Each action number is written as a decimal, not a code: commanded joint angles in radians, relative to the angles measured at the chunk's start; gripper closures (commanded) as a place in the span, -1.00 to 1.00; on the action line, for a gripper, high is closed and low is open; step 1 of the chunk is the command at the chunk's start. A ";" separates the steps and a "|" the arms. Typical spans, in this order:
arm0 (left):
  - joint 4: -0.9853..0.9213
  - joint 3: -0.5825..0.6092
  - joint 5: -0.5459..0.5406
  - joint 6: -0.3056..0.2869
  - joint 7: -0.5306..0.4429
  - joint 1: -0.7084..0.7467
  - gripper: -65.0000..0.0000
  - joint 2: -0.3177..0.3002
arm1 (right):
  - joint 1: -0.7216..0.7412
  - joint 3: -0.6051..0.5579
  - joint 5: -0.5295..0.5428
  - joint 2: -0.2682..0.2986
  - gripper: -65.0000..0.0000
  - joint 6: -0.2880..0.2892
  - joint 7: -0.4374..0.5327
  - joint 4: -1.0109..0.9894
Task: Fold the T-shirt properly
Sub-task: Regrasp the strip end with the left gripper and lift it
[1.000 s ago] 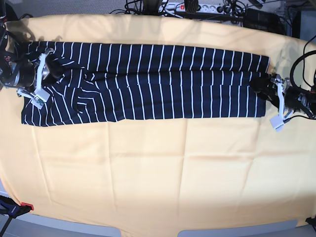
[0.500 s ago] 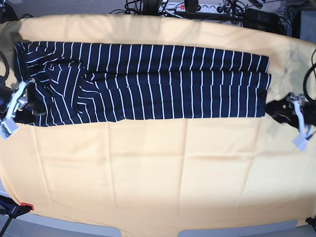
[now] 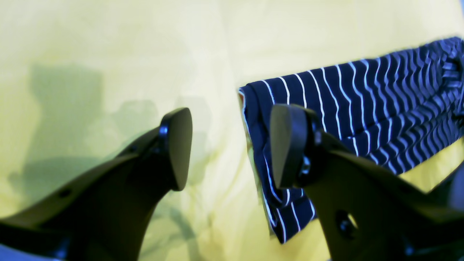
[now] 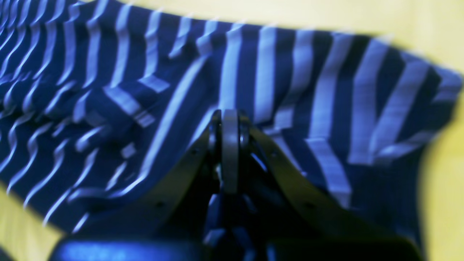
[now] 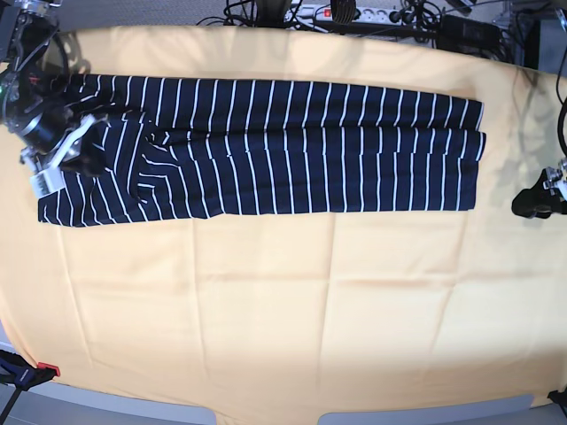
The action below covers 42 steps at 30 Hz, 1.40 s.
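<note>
The left gripper (image 3: pixel 230 146) is holding its two black jaws wide apart, and nothing is sitting between them. Only the yellow cloth (image 3: pixel 119 47) is showing in the gap and under the jaws. Just past one jaw, the end of the T-shirt (image 3: pixel 362 108) is lying flat, and that jaw is hiding a bit of its folded edge. From above, this gripper (image 5: pixel 539 204) is hanging off the end of the shirt, near it but apart from it. The right gripper (image 4: pixel 230 152) is pressing its jaws tight together, and they are looking like one thin line. I cannot tell if any cloth is caught in them. The striped T-shirt (image 4: pixel 290 90) is filling the space all around and behind these jaws, bunching into wrinkles on one side. From above, the right gripper (image 5: pixel 60 150) is sitting over the wrinkled end of the T-shirt (image 5: pixel 292 146). The shirt is stretching out as a long folded band from one gripper toward the other, lying on the yellow cloth (image 5: pixel 283 310) that is covering the table.
</note>
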 commanded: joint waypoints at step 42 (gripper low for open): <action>0.013 -0.058 -0.095 -0.077 -0.037 0.180 1.00 0.311 | 0.018 0.008 0.112 0.018 1.00 0.004 0.015 -0.155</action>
